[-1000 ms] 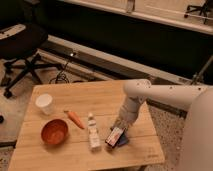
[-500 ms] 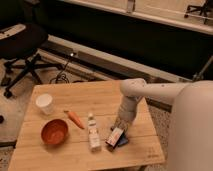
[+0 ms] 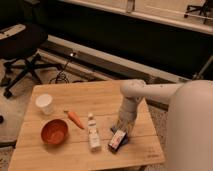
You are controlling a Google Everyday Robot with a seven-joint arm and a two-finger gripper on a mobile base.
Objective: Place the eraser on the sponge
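Observation:
The eraser (image 3: 117, 139), a flat block with black edges and a white and reddish face, lies at the front right of the wooden table (image 3: 60, 92). It rests on the blue-grey sponge (image 3: 126, 142). The sponge shows at the eraser's right edge and past its far left corner. My gripper (image 3: 121, 128) hangs from the white arm at a slant over the eraser's far end, very close to it. I cannot make out whether it still touches the eraser.
A small white bottle (image 3: 93, 133) lies on its side just left of the eraser. Further left are an orange carrot (image 3: 76, 119), a reddish-brown bowl (image 3: 54, 132) and a white cup (image 3: 45, 103). An office chair (image 3: 22, 47) stands on the floor beyond the table's left end.
The arm's upper part has swung slightly left. The eraser now sits a little lower and flatter over the sponge. The other objects have not moved.

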